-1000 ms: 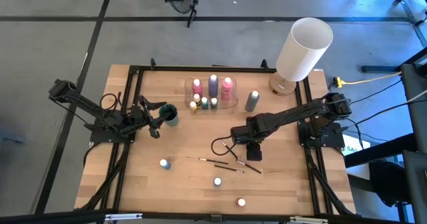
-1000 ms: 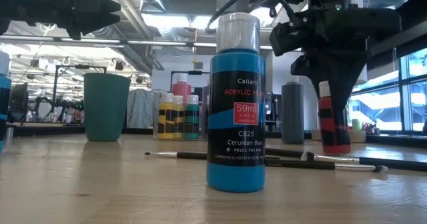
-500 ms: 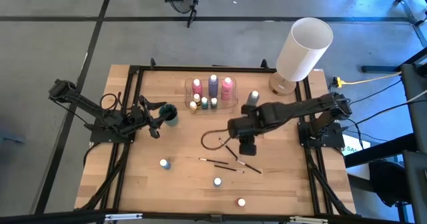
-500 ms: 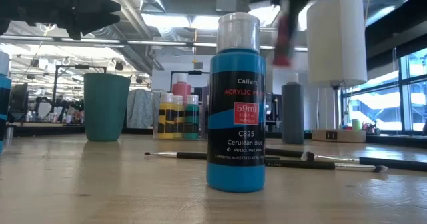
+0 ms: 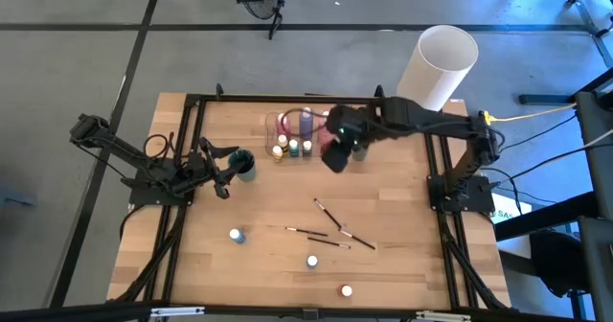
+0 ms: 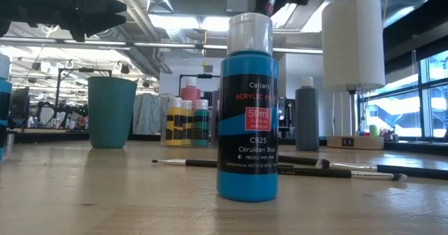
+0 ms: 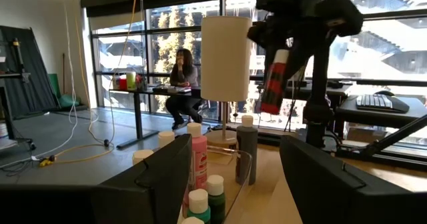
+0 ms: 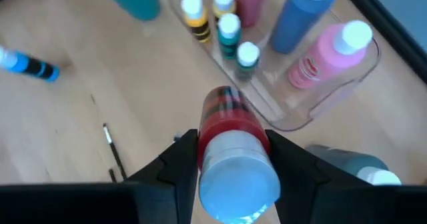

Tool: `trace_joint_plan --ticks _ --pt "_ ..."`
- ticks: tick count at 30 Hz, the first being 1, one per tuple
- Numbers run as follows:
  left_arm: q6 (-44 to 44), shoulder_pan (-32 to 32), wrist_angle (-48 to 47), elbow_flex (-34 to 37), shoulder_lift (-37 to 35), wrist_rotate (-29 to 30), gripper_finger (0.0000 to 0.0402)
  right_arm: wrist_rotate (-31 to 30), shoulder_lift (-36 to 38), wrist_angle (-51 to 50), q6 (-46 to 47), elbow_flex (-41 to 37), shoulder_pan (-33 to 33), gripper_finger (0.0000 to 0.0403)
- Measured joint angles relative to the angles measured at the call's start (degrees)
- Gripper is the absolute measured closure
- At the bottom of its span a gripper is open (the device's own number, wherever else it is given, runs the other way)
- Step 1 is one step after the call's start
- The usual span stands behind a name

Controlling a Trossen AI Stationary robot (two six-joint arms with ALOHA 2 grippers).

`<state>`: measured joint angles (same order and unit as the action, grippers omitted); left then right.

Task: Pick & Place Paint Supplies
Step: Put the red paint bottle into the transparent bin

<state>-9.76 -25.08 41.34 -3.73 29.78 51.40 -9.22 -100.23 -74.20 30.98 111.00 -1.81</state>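
My right gripper (image 5: 335, 155) hangs high over the table beside the clear tray (image 5: 337, 148), shut on a red paint bottle (image 8: 228, 121) with a white cap (image 8: 239, 176). The tray holds pink (image 5: 283, 125) and purple (image 5: 306, 122) bottles and small yellow and green ones. A grey bottle (image 8: 350, 163) stands on its base next to the tray. Several thin brushes (image 5: 332, 217) lie flat mid-table. Three small bottles (image 5: 236, 235) (image 5: 312, 261) (image 5: 346, 290) stand near the front. My left gripper (image 5: 226, 171) waits open by the teal cup (image 5: 245, 164). My right gripper pinches the red bottle's upper part (image 8: 230, 139), just under the cap, between its two fingers (image 8: 175, 165). The fingers slant down from above and lie along the bottle, whose cap end is toward the wrist. The bottle (image 7: 274, 84) hangs below them, slightly tilted and clear of the table.
A big white cylindrical lamp (image 5: 436, 65) stands at the far right corner. A blue paint bottle (image 6: 247, 109) stands close to the low camera. Black frame rails (image 5: 182, 197) run along the table's left and right sides. Bare wood shows between the tray and the brushes.
My right gripper has lifted the red bottle off the table beside the brushes, risen high with it and gone toward the far edge as far as the tray, rolling about its own axis on the way. The bottle, which stood on the wood, now hangs clear.
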Motion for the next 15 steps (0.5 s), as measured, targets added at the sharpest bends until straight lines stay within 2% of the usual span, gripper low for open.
trace_joint_plan --ticks 9,15 --pt "0.00 0.01 0.00 0.00 -0.02 0.00 0.0178 3.85 -4.49 1.36 -0.12 0.00 -8.22 0.0257" --pt "0.00 0.02 0.00 0.00 -0.02 0.02 0.0178 6.29 -7.35 4.70 -4.96 -0.02 -12.04 0.0257"
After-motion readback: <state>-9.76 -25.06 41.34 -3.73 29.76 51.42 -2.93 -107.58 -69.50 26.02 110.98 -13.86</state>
